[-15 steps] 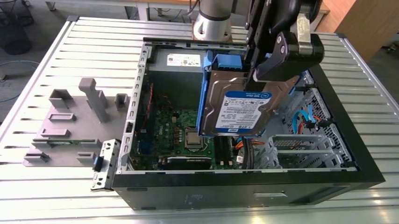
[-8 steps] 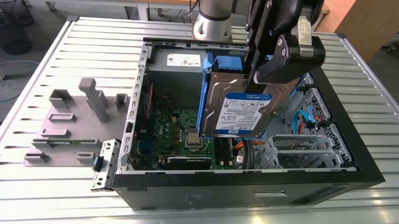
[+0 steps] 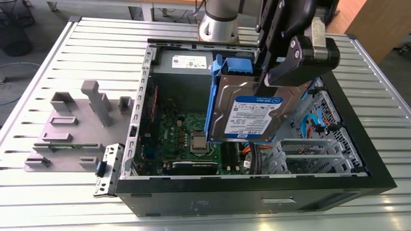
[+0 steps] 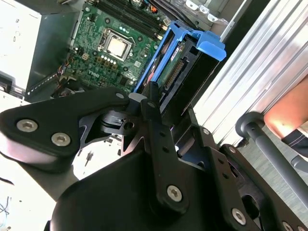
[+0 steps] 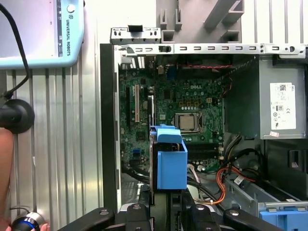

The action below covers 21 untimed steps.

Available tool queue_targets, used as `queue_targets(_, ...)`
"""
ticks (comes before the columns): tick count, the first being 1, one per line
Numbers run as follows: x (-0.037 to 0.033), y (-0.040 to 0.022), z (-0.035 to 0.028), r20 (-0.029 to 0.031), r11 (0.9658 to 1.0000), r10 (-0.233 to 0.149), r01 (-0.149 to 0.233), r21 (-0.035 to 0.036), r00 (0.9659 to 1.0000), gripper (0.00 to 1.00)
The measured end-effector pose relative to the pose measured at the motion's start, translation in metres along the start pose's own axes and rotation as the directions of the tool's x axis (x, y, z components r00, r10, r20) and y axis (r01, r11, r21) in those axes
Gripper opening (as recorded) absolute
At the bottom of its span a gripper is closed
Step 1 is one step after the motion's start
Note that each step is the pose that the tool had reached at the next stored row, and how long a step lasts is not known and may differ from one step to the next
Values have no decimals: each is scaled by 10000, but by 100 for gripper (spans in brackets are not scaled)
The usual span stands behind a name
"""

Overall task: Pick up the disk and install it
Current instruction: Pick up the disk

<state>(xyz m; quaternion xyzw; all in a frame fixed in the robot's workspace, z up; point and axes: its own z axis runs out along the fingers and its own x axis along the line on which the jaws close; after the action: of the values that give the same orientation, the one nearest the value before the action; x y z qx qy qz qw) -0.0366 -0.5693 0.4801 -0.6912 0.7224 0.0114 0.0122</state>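
The disk (image 3: 247, 115), a silver drive with a blue-and-white label in blue carrier rails, hangs on edge, tilted, above the open computer case (image 3: 359, 139). My gripper (image 3: 275, 77) is shut on its upper end. In the second wrist view the disk (image 4: 179, 61) juts out past a black finger (image 4: 150, 98), over the motherboard. In the first wrist view the blue carrier (image 5: 171, 161) stands just beyond the gripper (image 5: 166, 199), above the middle of the case.
The case holds a green motherboard (image 3: 186, 132), a grey power-supply box (image 3: 186, 65) with a white sticker, and a bare blue bracket (image 5: 284, 214). A grey fixture (image 3: 70, 125) lies on the slatted table (image 3: 57, 202) at the exterior view's left. A person's hand (image 5: 4, 178) is beside the case.
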Motion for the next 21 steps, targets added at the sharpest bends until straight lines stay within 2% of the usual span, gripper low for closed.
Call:
queue_targets(8, -9, -198, 2, 0, 10000, 0, 0, -2, 10000, 35)
queue_targets(21, -27, -619, 10, 0, 10000, 2, -2, -12, 10000, 35)
